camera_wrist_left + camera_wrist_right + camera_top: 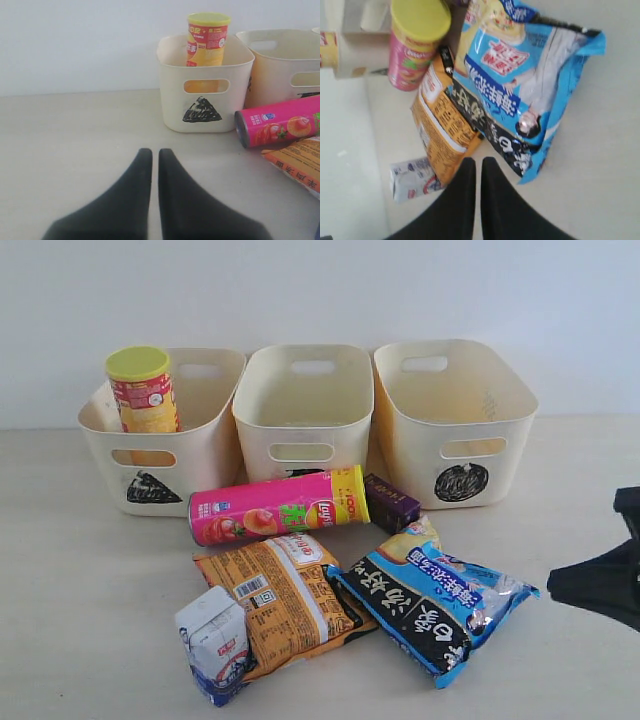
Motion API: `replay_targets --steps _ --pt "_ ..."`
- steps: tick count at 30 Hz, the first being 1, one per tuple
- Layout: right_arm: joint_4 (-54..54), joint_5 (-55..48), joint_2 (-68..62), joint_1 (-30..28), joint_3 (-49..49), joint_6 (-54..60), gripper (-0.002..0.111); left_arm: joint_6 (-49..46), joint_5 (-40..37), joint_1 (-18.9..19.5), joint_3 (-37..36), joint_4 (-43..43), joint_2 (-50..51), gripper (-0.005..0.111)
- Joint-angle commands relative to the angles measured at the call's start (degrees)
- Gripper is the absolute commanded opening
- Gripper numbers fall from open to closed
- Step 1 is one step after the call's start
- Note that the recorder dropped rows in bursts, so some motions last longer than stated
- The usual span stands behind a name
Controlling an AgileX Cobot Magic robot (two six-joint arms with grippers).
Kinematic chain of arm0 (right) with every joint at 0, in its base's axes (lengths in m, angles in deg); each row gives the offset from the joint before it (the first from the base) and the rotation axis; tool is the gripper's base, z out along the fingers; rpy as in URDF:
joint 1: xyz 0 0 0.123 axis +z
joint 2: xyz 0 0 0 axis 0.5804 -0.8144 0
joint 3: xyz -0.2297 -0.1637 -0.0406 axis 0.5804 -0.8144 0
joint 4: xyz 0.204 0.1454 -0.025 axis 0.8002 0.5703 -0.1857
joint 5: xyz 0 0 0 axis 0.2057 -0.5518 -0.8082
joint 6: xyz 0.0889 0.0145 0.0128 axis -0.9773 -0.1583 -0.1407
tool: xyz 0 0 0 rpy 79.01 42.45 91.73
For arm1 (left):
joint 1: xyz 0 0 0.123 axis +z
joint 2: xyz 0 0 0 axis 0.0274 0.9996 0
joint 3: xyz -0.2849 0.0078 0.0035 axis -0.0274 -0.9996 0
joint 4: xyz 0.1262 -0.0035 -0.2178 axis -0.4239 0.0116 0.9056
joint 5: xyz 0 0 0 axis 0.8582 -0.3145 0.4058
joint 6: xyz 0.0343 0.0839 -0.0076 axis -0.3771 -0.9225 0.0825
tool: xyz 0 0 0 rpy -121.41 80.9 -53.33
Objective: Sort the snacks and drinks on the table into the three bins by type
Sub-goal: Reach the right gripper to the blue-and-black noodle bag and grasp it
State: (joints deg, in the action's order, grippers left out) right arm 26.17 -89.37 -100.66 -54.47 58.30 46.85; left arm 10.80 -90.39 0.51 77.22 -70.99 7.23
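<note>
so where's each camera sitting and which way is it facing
Exterior: fronts the table, facing three bins by the wall; right arm at its edge.
Left wrist: low, level, past shut jaws toward the triangle bin.
Right wrist: above, looking down past shut jaws onto the blue-and-black bag.
Shared: all show the pink tube.

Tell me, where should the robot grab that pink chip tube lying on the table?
Probably around the middle of the pink tube, coming down from above with the jaws across its round body. It lies on its side, and its lidded end sits close to the purple carton, so the middle is freest.
</note>
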Motion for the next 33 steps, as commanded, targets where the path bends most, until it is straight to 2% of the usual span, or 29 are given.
replay_targets --steps 1,4,6,8,9,10,11,12,17,20,33 --pt "5.8 -2.5 -5.4 -2.1 -2.0 6.9 0.000 -0.2 0.2 -0.2 -0.2 0.2 -0.1 0.004" --pt "7.8 -2.6 -8.5 -2.0 -2.6 9.7 0.000 -0.2 0.2 -0.2 -0.2 0.2 -0.1 0.004" --pt "9.1 -2.4 -10.0 -2.0 -2.6 10.9 0.005 -0.2 0.2 -0.2 -0.2 0.2 -0.1 0.004" --pt "9.7 -2.4 -11.5 -2.0 -2.6 11.7 0.020 -0.2 0.2 -0.2 -0.2 0.2 -0.1 0.004" --pt "9.8 -2.1 -13.1 -2.0 -2.6 12.7 0.041 -0.2 0.2 -0.2 -0.2 0.2 -0.1 0.004" --pt "9.9 -2.0 -13.8 -2.0 -2.6 13.6 0.052 -0.2 0.2 -0.2 -0.2 0.2 -0.1 0.004" --pt "10.4 -0.4 -15.0 -1.9 -2.6 14.4 0.073 -0.2 0.2 -0.2 -0.2 0.2 -0.1 0.004" --pt "10.9 0.6 -15.5 -1.6 -2.6 14.4 0.077 -0.2 0.2 -0.2 -0.2 0.2 -0.1 0.004" --pt "18.4 3.5 -21.3 3.5 -2.5 22.4 0.077 -0.2 0.2 -0.2 -0.2 0.2 -0.1 0.004" --pt "18.4 4.2 -23.8 5.0 -1.5 26.4 0.077 -0.2 0.2 -0.2 -0.2 0.2 -0.1 0.004" --pt "18.4 9.5 -32.0 12.9 10.8 25.0 0.077 -0.2 0.2 -0.2 -0.2 0.2 -0.1 0.004"
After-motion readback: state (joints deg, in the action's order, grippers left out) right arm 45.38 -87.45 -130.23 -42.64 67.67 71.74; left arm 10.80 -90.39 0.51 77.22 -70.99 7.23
